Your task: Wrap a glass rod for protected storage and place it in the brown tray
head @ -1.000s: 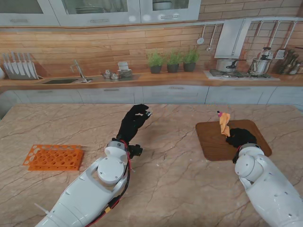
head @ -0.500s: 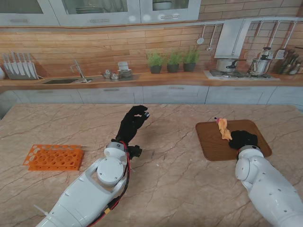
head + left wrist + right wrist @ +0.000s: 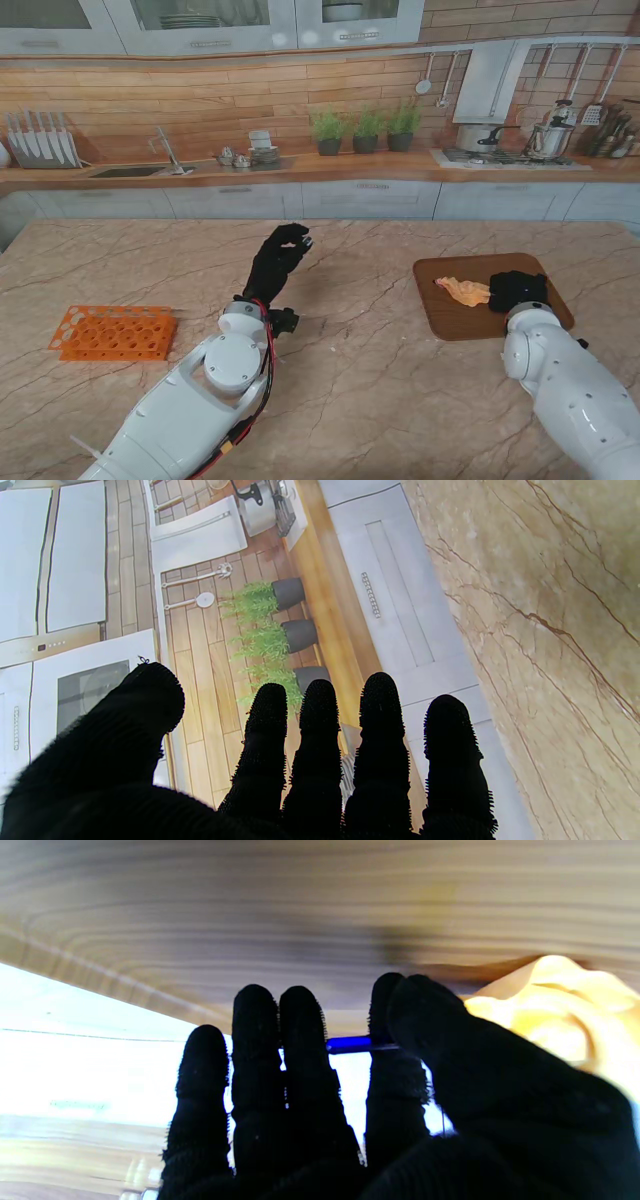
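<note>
An orange rack lies flat on the marble surface, far to the left of the brown tray and well apart from it. Between rack and tray, the left hand hangs above the surface, raised and holding nothing; in the left wrist view its four fingers stand straight side by side with narrow gaps, and the thumb is set apart from them.

The brown tray rests on the right part of the surface. On it lies the wrapped glass rod, a crumpled yellow-orange bundle stretched across the tray's middle, its right end reaching the right hand. That hand sits over the tray's right half. In the right wrist view, the thumb and forefinger pinch a thin blue-tipped end of the rod, with the yellow wrap bunched just beside the thumb; the other three fingers are extended together.
</note>
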Robot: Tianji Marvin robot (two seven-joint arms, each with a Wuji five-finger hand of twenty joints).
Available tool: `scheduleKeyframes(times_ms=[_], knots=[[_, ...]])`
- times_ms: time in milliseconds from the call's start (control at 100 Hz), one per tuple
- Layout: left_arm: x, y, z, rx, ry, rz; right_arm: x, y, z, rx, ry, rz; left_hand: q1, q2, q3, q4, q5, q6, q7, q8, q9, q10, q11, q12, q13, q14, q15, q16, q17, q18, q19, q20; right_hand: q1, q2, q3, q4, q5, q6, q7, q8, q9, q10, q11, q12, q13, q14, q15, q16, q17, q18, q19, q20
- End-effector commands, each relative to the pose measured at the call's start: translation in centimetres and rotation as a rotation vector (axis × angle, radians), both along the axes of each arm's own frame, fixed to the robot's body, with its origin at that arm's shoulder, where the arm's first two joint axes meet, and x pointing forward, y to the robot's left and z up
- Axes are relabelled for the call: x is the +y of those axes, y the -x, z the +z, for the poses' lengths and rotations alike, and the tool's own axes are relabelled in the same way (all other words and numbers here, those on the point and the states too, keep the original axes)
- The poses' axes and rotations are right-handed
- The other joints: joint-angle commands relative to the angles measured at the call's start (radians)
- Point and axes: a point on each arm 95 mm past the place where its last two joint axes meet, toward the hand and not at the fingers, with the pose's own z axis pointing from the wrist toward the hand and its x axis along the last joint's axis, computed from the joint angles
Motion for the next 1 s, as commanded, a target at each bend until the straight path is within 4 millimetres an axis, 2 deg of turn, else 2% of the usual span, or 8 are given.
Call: scheduleKeyframes(times_ms=[0, 280, 370, 390, 420, 560, 790, 990], knots=[[-0.2, 0.2, 0.0, 0.007, 0.010, 0.002, 0.2, -0.3, 0.7, -0.010, 0.007, 0.010, -0.003, 0.036, -0.021, -0.001, 0.012, -0.007, 0.006, -0.003, -0.006, -0.010, 0.005, 0.002, -0.013, -0.033, 0.015, 0.010, -0.005, -0.019, 0.019, 0.020, 0.004, 0.005, 0.088, 0.067, 0.001, -0.095, 0.028, 0.008, -0.045, 0.040, -0.025, -0.012, -0.033, -0.025, -0.031, -0.028, -0.021, -0.006, 0.002, -0.012], [0.1, 0.3, -0.1, 0.007, 0.009, 0.008, 0.3, 0.1, 1.1, -0.001, 0.017, -0.007, -0.001, 0.041, -0.023, 0.000, 0.013, -0.010, 0.009, -0.002, -0.005, -0.012, 0.007, 0.003, -0.010, -0.032, 0.020, 0.010, -0.004, -0.021, 0.021, 0.019, -0.083, -0.060, 0.106, 0.081, -0.214, -0.031, -0.081, -0.018, -0.248, 0.012, -0.120, -0.006, -0.121, -0.053, -0.187, -0.112, -0.072, -0.009, -0.069, -0.025], [0.2, 0.3, -0.2, 0.004, 0.006, 0.011, 0.0, 0.4, 1.5, -0.009, 0.033, -0.009, 0.000, 0.041, -0.023, 0.000, 0.013, -0.009, 0.010, -0.002, -0.004, -0.012, 0.008, 0.003, -0.009, -0.033, 0.020, 0.010, -0.004, -0.020, 0.021, 0.019, -0.129, -0.072, 0.149, 0.127, -0.251, 0.003, -0.157, 0.038, -0.313, 0.001, -0.133, -0.008, -0.141, -0.062, -0.218, -0.126, -0.081, -0.011, -0.095, -0.025], [0.3, 0.3, -0.2, 0.003, 0.006, 0.012, 0.0, 0.5, 1.6, -0.010, 0.036, -0.010, 0.000, 0.041, -0.023, 0.000, 0.013, -0.009, 0.010, -0.002, -0.005, -0.012, 0.008, 0.003, -0.009, -0.033, 0.020, 0.010, -0.004, -0.020, 0.021, 0.019, -0.137, -0.073, 0.150, 0.144, -0.253, 0.010, -0.198, 0.114, -0.325, -0.001, -0.134, -0.012, -0.146, -0.064, -0.224, -0.127, -0.082, -0.011, -0.101, -0.022], [0.3, 0.3, -0.2, 0.002, 0.006, 0.013, -0.1, 0.6, 1.7, -0.013, 0.040, -0.011, 0.000, 0.041, -0.022, 0.000, 0.013, -0.010, 0.010, -0.002, -0.004, -0.012, 0.008, 0.003, -0.009, -0.033, 0.020, 0.010, -0.004, -0.020, 0.021, 0.019, -0.145, -0.089, 0.156, 0.151, -0.271, 0.015, -0.213, 0.138, -0.342, -0.005, -0.136, -0.013, -0.151, -0.067, -0.231, -0.130, -0.086, -0.013, -0.107, -0.023], [0.5, 0.4, -0.1, -0.008, 0.005, 0.016, -0.3, 1.1, 2.3, -0.051, 0.023, -0.014, 0.004, 0.037, -0.020, 0.001, 0.011, -0.010, 0.011, -0.002, -0.007, -0.013, 0.008, 0.003, -0.012, -0.033, 0.020, 0.010, -0.005, -0.020, 0.022, 0.018, -0.177, -0.132, 0.132, 0.133, -0.341, 0.035, -0.221, 0.143, -0.411, -0.004, -0.142, -0.015, -0.183, -0.073, -0.259, -0.141, -0.107, -0.012, -0.141, -0.033], [1.8, 0.4, 0.4, -0.060, -0.031, 0.023, 1.4, 1.6, 3.8, -0.150, -0.112, 0.067, -0.003, 0.017, -0.024, -0.001, 0.007, -0.007, 0.007, -0.004, -0.017, -0.010, -0.006, -0.005, -0.016, -0.032, 0.013, 0.006, -0.005, -0.020, 0.022, 0.018, -0.216, -0.091, 0.044, 0.124, -0.390, 0.045, -0.213, 0.145, -0.423, -0.008, -0.137, -0.019, -0.189, -0.078, -0.267, -0.142, -0.123, -0.013, -0.173, -0.034], [3.4, 1.1, 1.2, -0.109, -0.075, 0.020, 4.4, 2.3, 5.6, -0.199, -0.274, 0.185, 0.003, 0.006, -0.046, -0.005, 0.003, -0.002, -0.024, -0.020, -0.035, 0.033, -0.188, -0.203, -0.022, -0.016, -0.085, -0.072, 0.006, -0.027, -0.057, -0.052, -0.213, -0.077, 0.044, 0.131, -0.391, 0.045, -0.200, 0.149, -0.385, -0.016, -0.130, -0.018, -0.165, -0.082, -0.262, -0.140, -0.123, -0.013, -0.181, -0.031]])
